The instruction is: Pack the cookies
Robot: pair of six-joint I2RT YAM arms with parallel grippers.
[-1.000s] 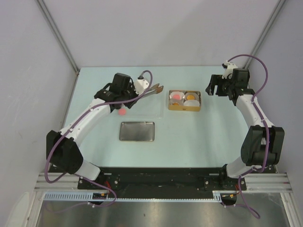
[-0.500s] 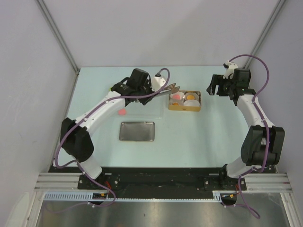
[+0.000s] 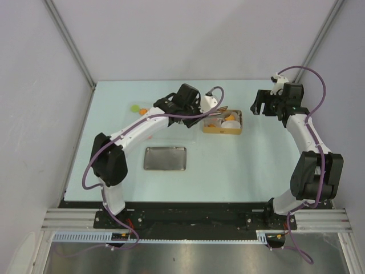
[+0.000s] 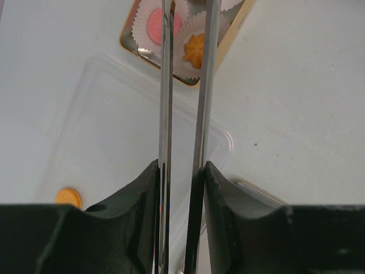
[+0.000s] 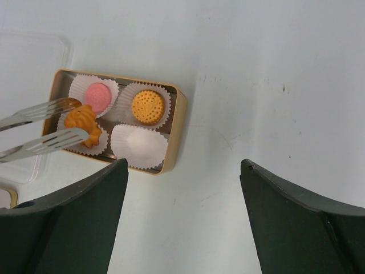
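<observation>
Tongs pinched in left claw, tips astride orange cookie seen from right wrist, right claw spread

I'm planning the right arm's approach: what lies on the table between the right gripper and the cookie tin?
Nothing: the table between right gripper and tin is bare, as the top view shows.

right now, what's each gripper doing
Left gripper: shut on the metal tongs, whose tips straddle an orange cookie.
Right gripper: open, holding nothing.
</observation>
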